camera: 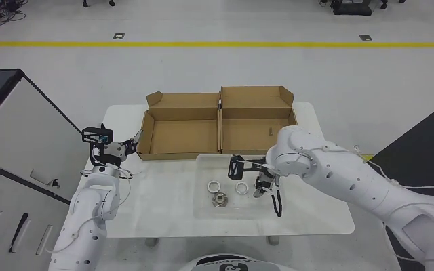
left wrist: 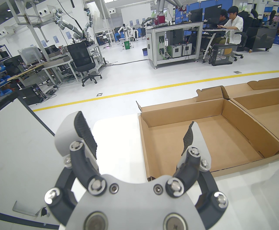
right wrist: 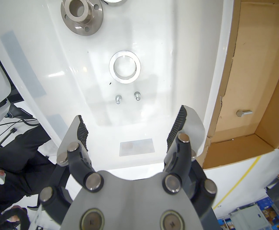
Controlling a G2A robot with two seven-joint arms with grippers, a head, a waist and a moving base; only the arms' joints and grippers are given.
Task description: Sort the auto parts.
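A white tray [camera: 203,160] holds a steel flange [camera: 219,199], two metal rings [camera: 213,185] [camera: 242,188] and two small bolts [right wrist: 118,99] [right wrist: 137,95]. My right gripper [camera: 264,190] hangs open over the tray's right part; in the right wrist view the gripper [right wrist: 131,113] has nothing between its fingers, with the bolts, a ring [right wrist: 125,66] and the flange [right wrist: 81,15] just beyond them. One hex bolt [right wrist: 243,113] lies in the right cardboard box [camera: 254,129]. My left gripper [left wrist: 135,118] is open at the left box's [left wrist: 196,135] near corner, above the table.
The two open cardboard boxes [camera: 180,132] stand side by side behind the tray, their flaps up. The left box has nothing in it. The table's left edge lies close to my left gripper [camera: 132,144]. A grey panel [camera: 41,135] stands beside the table on the left.
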